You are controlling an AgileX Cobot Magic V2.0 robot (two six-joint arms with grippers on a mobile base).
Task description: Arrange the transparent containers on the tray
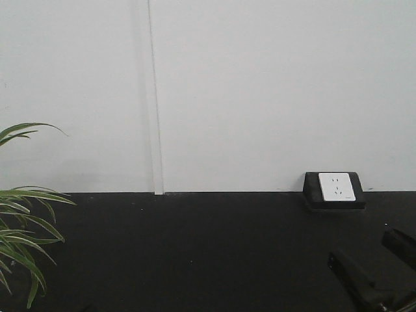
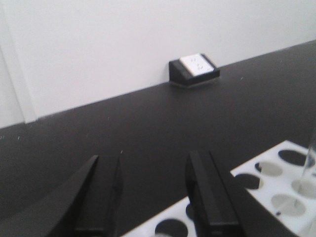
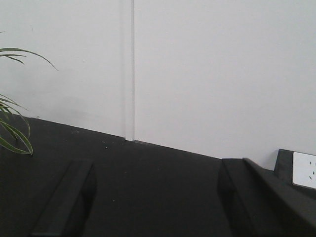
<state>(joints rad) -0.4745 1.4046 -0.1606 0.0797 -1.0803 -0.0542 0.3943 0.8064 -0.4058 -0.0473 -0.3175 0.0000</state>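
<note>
While spread and empty, left gripper (image 2: pixel 152 165) apart from transparent container (image 2: pixel 310 163) at the white rack (image 2: pixel 264 195).

The left gripper (image 2: pixel 155 200) points forward and slightly down, its two black jaws parted with nothing between them. The right gripper (image 3: pixel 160 202) is held low and nearly level, its jaws spread wider apart. In the front view, black fingers (image 1: pixel 356 274) at the lower right corner probably belong to the right arm.
</note>
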